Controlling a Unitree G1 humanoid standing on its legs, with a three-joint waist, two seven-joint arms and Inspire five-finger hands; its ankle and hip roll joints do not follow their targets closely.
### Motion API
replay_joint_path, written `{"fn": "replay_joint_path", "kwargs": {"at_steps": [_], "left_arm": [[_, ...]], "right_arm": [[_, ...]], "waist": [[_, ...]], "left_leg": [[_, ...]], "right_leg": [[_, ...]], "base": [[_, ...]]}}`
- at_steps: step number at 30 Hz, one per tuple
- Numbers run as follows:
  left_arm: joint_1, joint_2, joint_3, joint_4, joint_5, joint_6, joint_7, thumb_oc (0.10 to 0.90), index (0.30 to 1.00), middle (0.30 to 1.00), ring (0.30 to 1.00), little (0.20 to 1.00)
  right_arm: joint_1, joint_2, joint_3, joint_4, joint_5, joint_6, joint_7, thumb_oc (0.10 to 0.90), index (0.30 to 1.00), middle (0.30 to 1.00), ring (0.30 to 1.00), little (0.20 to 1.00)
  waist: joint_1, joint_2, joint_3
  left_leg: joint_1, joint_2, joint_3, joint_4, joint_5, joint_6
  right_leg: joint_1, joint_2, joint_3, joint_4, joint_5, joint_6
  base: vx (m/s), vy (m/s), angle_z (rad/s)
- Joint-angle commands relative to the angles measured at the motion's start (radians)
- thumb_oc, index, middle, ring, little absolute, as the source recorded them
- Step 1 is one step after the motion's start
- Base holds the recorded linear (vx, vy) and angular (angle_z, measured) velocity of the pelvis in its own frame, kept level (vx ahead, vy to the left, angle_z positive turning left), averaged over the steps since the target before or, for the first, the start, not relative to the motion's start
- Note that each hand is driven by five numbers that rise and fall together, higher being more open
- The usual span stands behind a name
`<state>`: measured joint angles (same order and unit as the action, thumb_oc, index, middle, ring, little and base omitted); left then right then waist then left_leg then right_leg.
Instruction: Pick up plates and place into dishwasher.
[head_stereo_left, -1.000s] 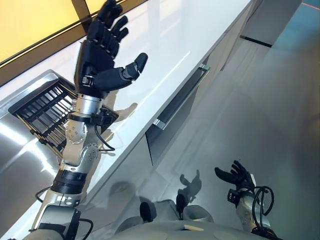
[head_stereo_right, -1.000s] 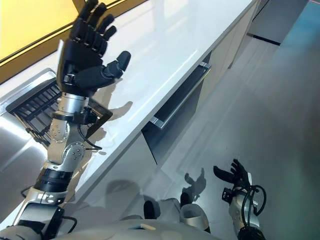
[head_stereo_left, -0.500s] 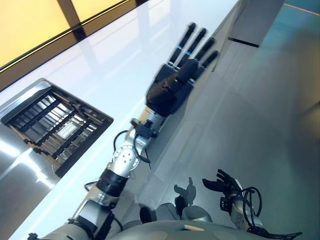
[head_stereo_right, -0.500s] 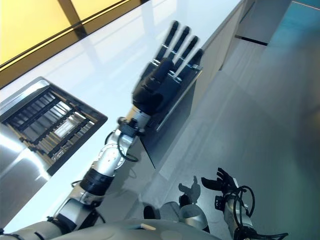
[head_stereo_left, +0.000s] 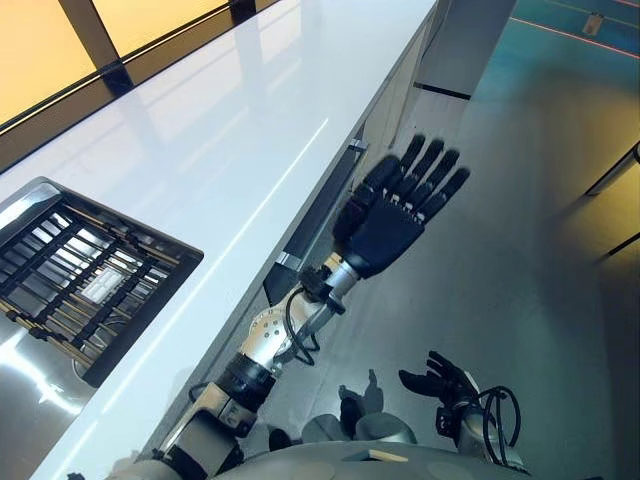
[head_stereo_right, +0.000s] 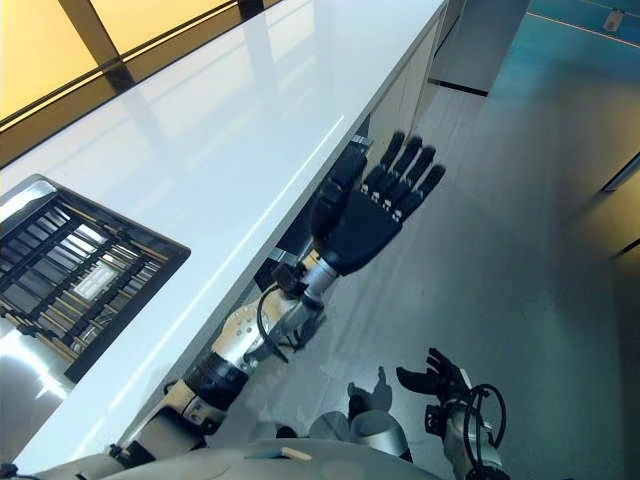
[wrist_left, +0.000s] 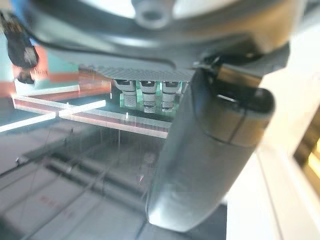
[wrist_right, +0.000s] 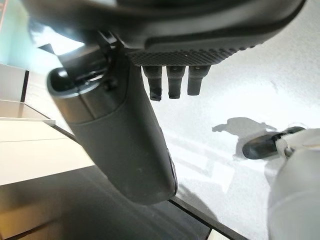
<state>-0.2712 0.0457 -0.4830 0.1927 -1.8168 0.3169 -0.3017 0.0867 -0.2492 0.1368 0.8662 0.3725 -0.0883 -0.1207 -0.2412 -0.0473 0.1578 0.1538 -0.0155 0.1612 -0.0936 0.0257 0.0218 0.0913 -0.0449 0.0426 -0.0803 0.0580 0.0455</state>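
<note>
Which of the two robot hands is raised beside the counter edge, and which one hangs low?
The left robot hand is raised, fingers straight, beside the white counter edge near the dishwasher handle. The right robot hand hangs low over the floor, fingers relaxed.

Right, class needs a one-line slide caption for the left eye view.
Left robot hand, fingers straight, reaches past the white counter out over the floor; right robot hand hangs low over the floor.

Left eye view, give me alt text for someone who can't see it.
The robot's left hand, fingers straight and holding nothing, reaches out past the edge of a long white counter over the floor. A black rack sits in the sink; the right hand hangs low, open.
</note>
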Motion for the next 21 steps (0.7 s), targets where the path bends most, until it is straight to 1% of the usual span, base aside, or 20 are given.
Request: {"fn": "replay_joint_path", "kwargs": {"at_steps": [1,3,4,5,6,7,8,9,11,12,13,14,16,17,18,19,21], "left_arm": [[-0.023,-0.098,-0.025,0.033,0.063,-0.017,0.048,0.800,0.900,0.900,0.900,0.900],[0.014,-0.092,-0.017,0.103,0.152,-0.048,0.071,0.800,0.900,0.900,0.900,0.900],[0.045,-0.086,-0.011,0.163,0.279,-0.073,0.047,0.800,0.900,0.900,0.900,0.900],[0.059,-0.083,-0.012,0.183,0.309,-0.081,0.048,0.800,0.900,0.900,0.900,0.900],[0.083,-0.073,-0.001,0.233,0.385,-0.093,0.037,0.800,0.900,0.900,0.900,0.900],[0.087,-0.072,0.002,0.243,0.410,-0.096,0.034,0.800,0.900,0.900,0.900,0.900],[0.099,-0.058,0.008,0.281,0.506,-0.118,0.017,0.800,0.900,0.900,0.900,0.900],[0.103,-0.051,0.007,0.292,0.527,-0.124,0.015,0.800,0.900,0.900,0.900,0.900],[0.121,-0.019,0.016,0.360,0.647,-0.162,0.007,0.800,0.900,0.900,0.900,0.900],[0.122,-0.015,0.019,0.372,0.664,-0.168,0.003,0.800,0.900,0.900,0.900,0.900],[0.125,0.002,0.031,0.418,0.736,-0.199,-0.002,0.800,0.900,0.900,0.900,0.900],[0.126,0.006,0.034,0.426,0.748,-0.201,-0.002,0.800,0.900,0.900,0.900,0.900],[0.127,0.037,0.055,0.459,0.849,-0.240,0.014,0.800,0.900,0.900,0.900,0.900],[0.132,0.052,0.064,0.468,0.874,-0.244,0.035,0.800,0.900,0.900,0.900,0.900],[0.136,0.068,0.078,0.481,0.939,-0.257,0.054,0.800,0.900,0.900,0.900,0.900],[0.135,0.087,0.092,0.495,1.022,-0.268,0.052,0.800,0.900,0.900,0.900,0.900],[0.143,0.120,0.092,0.512,1.136,-0.282,0.041,0.800,0.900,0.900,0.900,0.900]], "right_arm": [[-0.034,-0.029,-0.027,0.005,0.006,-0.065,-0.003,0.800,0.900,0.900,0.900,0.900],[-0.029,-0.025,-0.030,-0.003,0.011,-0.064,-0.007,0.800,0.900,0.900,0.900,0.900],[-0.028,-0.022,-0.033,-0.008,0.016,-0.062,-0.008,0.800,0.900,0.900,0.900,0.900],[-0.028,-0.021,-0.033,-0.008,0.017,-0.062,-0.008,0.800,0.900,0.900,0.900,0.900],[-0.030,-0.017,-0.033,-0.003,0.018,-0.062,-0.007,0.800,0.900,0.900,0.900,0.900],[-0.031,-0.016,-0.033,-0.002,0.019,-0.062,-0.008,0.800,0.900,0.900,0.900,0.900],[-0.033,-0.015,-0.032,-0.004,0.022,-0.053,-0.010,0.800,0.900,0.900,0.900,0.900],[-0.034,-0.015,-0.031,-0.004,0.025,-0.052,-0.011,0.800,0.900,0.900,0.900,0.900],[-0.034,-0.015,-0.031,-0.010,0.027,-0.042,-0.008,0.800,0.900,0.900,0.900,0.900],[-0.035,-0.014,-0.030,-0.010,0.026,-0.040,-0.007,0.800,0.900,0.900,0.900,0.900],[-0.037,-0.014,-0.028,-0.004,0.023,-0.039,-0.001,0.800,0.900,0.900,0.900,0.900],[-0.038,-0.014,-0.028,-0.002,0.024,-0.040,0.001,0.800,0.900,0.900,0.900,0.900],[-0.042,-0.016,-0.028,-0.005,0.026,-0.028,0.022,0.800,0.900,0.900,0.900,0.900],[-0.043,-0.015,-0.026,-0.010,0.030,-0.020,0.031,0.800,0.900,0.900,0.900,0.900],[-0.043,-0.014,-0.024,-0.015,0.049,-0.003,0.053,0.800,0.900,0.900,0.900,0.900],[-0.044,-0.013,-0.025,-0.015,0.072,0.016,0.088,0.800,0.900,0.900,0.900,0.900],[-0.042,-0.012,-0.026,-0.008,0.099,0.052,0.148,0.800,0.900,0.900,0.900,0.900]], "waist": [[0.034,0.015,-0.028],[0.044,0.011,-0.025],[0.053,0.008,-0.021],[0.057,0.008,-0.020],[0.066,0.006,-0.016],[0.068,0.006,-0.016],[0.075,0.004,-0.012],[0.077,0.004,-0.011],[0.088,0.003,-0.007],[0.089,0.003,-0.007],[0.095,0.005,-0.005],[0.096,0.005,-0.004],[0.104,0.010,0.001],[0.108,0.012,0.004],[0.113,0.014,0.006],[0.118,0.017,0.008],[0.127,0.024,0.011]], "left_leg": [[0.006,-0.040,0.058,0.006,-0.120,0.049],[0.003,-0.039,0.054,0.006,-0.119,0.050],[0.002,-0.039,0.049,0.006,-0.118,0.050],[0.000,-0.038,0.049,0.006,-0.116,0.050],[-0.001,-0.037,0.047,0.006,-0.117,0.050],[-0.001,-0.037,0.046,0.006,-0.117,0.050],[-0.003,-0.036,0.042,0.006,-0.114,0.050],[-0.004,-0.035,0.042,0.006,-0.113,0.050],[-0.008,-0.033,0.036,0.006,-0.108,0.048],[-0.008,-0.032,0.035,0.006,-0.107,0.048],[-0.009,-0.032,0.031,0.006,-0.105,0.047],[-0.010,-0.032,0.030,0.006,-0.105,0.047],[-0.010,-0.031,0.031,0.006,-0.101,0.046],[-0.011,-0.031,0.030,0.008,-0.099,0.046],[-0.010,-0.033,0.029,0.009,-0.100,0.045],[-0.010,-0.034,0.027,0.011,-0.099,0.045],[-0.011,-0.034,0.022,0.013,-0.096,0.042]], "right_leg": [[-0.041,0.067,-0.052,0.111,-0.070,0.045],[-0.042,0.067,-0.057,0.109,-0.069,0.046],[-0.042,0.067,-0.062,0.110,-0.069,0.047],[-0.043,0.067,-0.064,0.110,-0.069,0.047],[-0.042,0.067,-0.071,0.110,-0.070,0.048],[-0.042,0.067,-0.073,0.110,-0.070,0.048],[-0.043,0.067,-0.079,0.110,-0.068,0.047],[-0.043,0.067,-0.081,0.109,-0.068,0.047],[-0.043,0.067,-0.087,0.106,-0.063,0.049],[-0.043,0.067,-0.086,0.105,-0.062,0.049],[-0.044,0.066,-0.088,0.104,-0.062,0.049],[-0.044,0.066,-0.090,0.104,-0.063,0.048],[-0.045,0.066,-0.099,0.107,-0.066,0.047],[-0.044,0.065,-0.105,0.109,-0.069,0.045],[-0.042,0.064,-0.112,0.109,-0.072,0.044],[-0.040,0.063,-0.119,0.109,-0.075,0.042],[-0.037,0.062,-0.131,0.109,-0.081,0.037]], "base": [[-0.04,-0.026,0.00],[-0.04,-0.038,0.01],[-0.05,-0.042,0.02],[-0.05,-0.046,0.04],[-0.03,-0.028,0.05],[-0.04,-0.036,0.04],[0.00,0.000,0.00],[-0.03,-0.035,0.04],[-0.02,-0.031,0.10],[-0.02,-0.030,0.08],[-0.01,-0.018,0.03],[-0.01,-0.019,0.06],[-0.02,-0.009,0.06],[-0.01,-0.007,0.08],[-0.01,-0.006,0.07],[0.00,-0.005,0.05],[0.00,-0.003,0.05]]}}
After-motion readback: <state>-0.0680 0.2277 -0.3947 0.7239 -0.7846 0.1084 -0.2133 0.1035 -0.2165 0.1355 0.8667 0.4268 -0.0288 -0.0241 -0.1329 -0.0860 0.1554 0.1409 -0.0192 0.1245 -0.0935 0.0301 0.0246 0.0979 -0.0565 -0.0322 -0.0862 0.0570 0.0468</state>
